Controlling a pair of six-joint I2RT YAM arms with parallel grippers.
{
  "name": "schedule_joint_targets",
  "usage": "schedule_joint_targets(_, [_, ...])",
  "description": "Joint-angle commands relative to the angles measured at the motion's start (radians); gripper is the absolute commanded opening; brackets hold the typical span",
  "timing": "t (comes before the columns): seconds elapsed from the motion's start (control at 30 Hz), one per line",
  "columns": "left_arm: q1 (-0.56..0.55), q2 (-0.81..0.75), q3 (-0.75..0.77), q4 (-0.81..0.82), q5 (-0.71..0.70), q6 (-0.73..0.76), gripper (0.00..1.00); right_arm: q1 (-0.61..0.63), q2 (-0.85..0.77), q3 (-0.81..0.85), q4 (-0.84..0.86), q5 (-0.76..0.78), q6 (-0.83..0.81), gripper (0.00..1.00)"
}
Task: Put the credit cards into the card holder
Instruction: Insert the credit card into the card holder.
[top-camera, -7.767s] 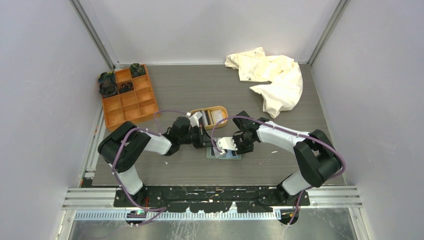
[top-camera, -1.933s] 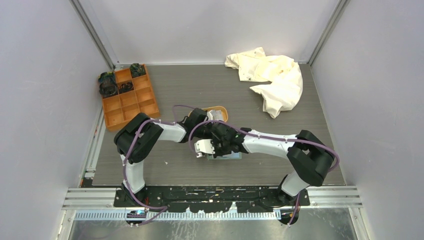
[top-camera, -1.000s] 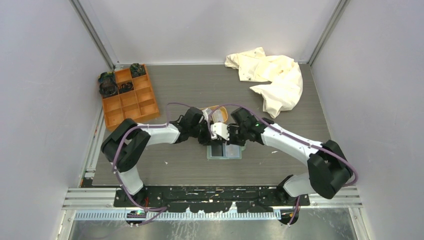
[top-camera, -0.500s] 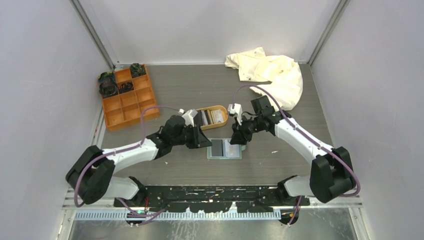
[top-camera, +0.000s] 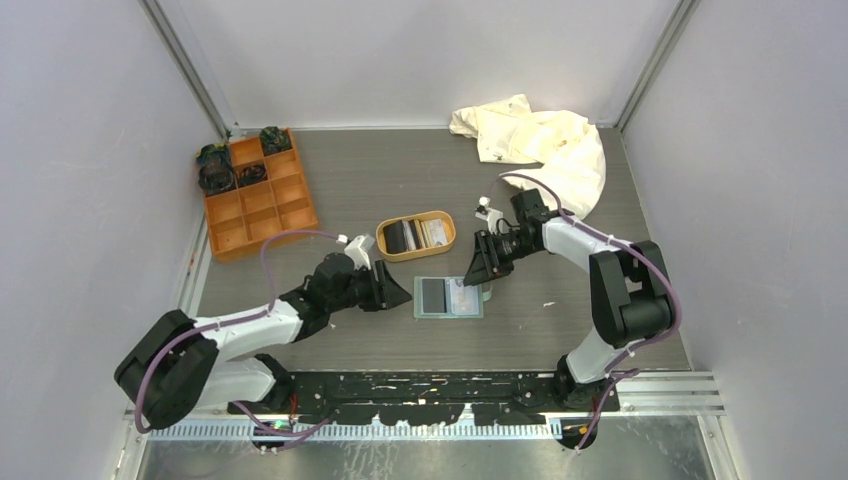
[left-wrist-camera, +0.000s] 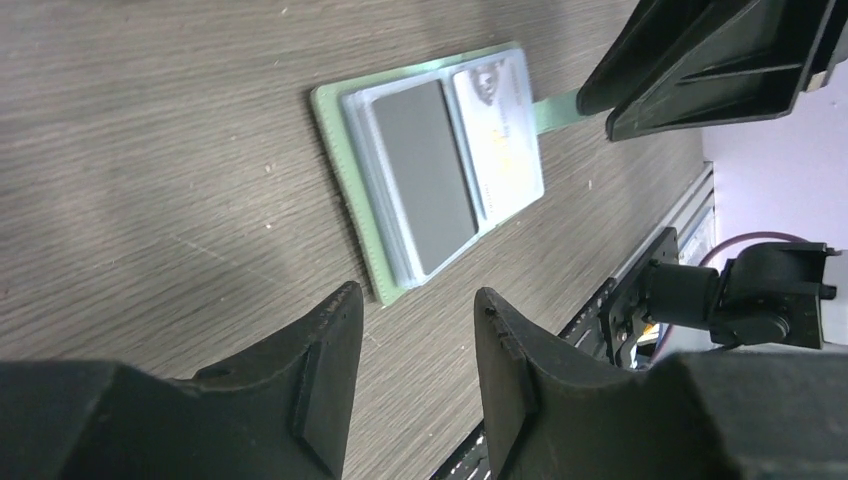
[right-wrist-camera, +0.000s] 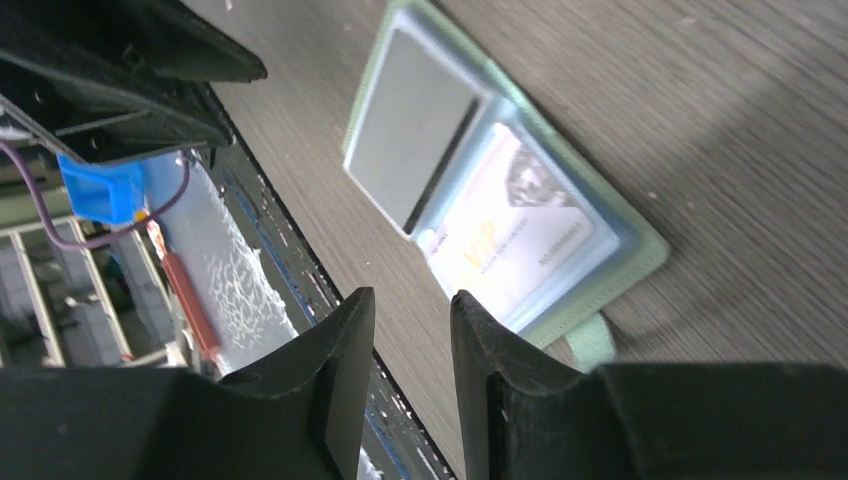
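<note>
Two credit cards (left-wrist-camera: 425, 175), grey and pale, inside open sage-green card holder (left-wrist-camera: 360, 205)

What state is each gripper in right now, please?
Left gripper: open, holding nothing.
Right gripper: open, holding nothing.
</note>
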Motion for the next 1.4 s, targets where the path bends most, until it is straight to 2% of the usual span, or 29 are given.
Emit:
schedule_joint_targets(0.0, [0.006,0.065,-0.011,0.124,-0.005,-0.042,0.45,-0.009,0.045,0.065,-0.029,0.069,0.083,0.39])
schedule_joint_targets(0.27, [0.006,0.235,0.001,0.221,0.040,-0.104,0.45,-0.008,0.128,0.102,-0.072,0.135,0.087,0.39])
schedule_joint_targets(0.9, [-0.033,0.345,0.045,0.208,0.030,-0.098,0.44,-0.010,0.248,0.151,-0.110,0.146,0.104,0.40])
schedule_joint_targets(1.13, [-0.052,0.364,0.052,0.211,0.026,-0.098,0.43,-0.010,0.278,0.167,-0.113,0.081,0.124,0.41])
schedule_joint_targets(1.37, [-0.069,0.381,0.058,0.221,0.022,-0.105,0.40,-0.011,0.262,0.175,-0.114,-0.030,0.122,0.35])
